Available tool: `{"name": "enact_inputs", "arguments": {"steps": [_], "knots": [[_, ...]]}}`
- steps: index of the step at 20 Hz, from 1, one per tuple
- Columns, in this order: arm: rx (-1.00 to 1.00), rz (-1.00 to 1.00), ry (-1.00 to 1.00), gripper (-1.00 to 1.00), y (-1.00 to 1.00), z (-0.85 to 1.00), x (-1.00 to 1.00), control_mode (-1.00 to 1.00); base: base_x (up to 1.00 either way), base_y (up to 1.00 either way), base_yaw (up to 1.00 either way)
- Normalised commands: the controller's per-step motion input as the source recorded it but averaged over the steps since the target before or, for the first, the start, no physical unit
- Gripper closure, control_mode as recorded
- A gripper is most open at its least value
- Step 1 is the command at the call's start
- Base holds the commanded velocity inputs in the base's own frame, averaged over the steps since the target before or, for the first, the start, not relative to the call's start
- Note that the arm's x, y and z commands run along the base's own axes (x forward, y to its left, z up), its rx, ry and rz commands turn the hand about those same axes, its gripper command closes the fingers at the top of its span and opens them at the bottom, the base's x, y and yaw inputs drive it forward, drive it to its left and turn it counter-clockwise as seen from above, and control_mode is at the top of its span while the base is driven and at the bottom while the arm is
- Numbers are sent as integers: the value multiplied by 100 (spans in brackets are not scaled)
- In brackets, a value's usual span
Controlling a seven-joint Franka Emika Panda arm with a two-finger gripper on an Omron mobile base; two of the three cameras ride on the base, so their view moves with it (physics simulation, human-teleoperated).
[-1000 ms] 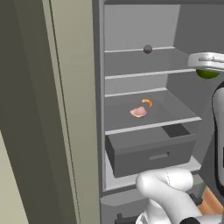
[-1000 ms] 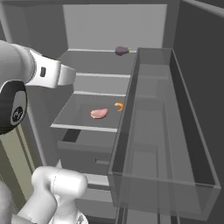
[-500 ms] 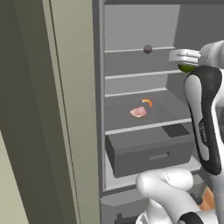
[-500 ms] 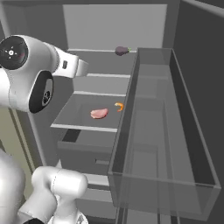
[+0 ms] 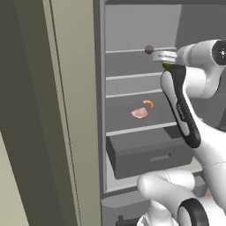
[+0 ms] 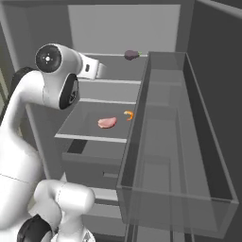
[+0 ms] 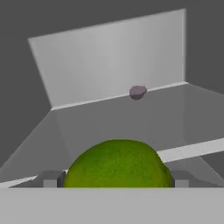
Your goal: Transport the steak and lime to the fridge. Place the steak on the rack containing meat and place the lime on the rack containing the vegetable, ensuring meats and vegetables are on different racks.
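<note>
Steak (image 5: 140, 113) on shelf (image 5: 132, 125) below vegetable (image 5: 149, 49)

The white arm rises from its rounded base joints at the bottom of both base views, climbs through a long dark-sided link, and bends at a high elbow. From there the forearm and wrist run roughly level, pointing forward into the open fridge (image 6: 118, 28) at upper-shelf height. The end effector (image 7: 116, 181) sits at the end of this level reach, its two finger tips (image 7: 50, 179) spread wide to either side of the lime (image 7: 116, 168), which sits between them and fills the gap, both pads against its sides.
</note>
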Motion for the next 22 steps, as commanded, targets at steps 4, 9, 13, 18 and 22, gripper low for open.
{"name": "enact_inputs", "arguments": {"steps": [4, 9, 13, 18, 22], "knots": [[0, 0, 3, 100, 0, -19, 89, -100, 0, 0, 0], [0, 0, 14, 100, 0, -14, 86, -100, 0, 0, 0], [0, 0, 8, 100, 0, -19, 79, -100, 0, 0, 0], [0, 0, 3, 100, 0, -17, 64, -100, 0, 0, 0], [0, 1, 0, 100, 0, -24, 45, -100, 0, 0, 0]]}}
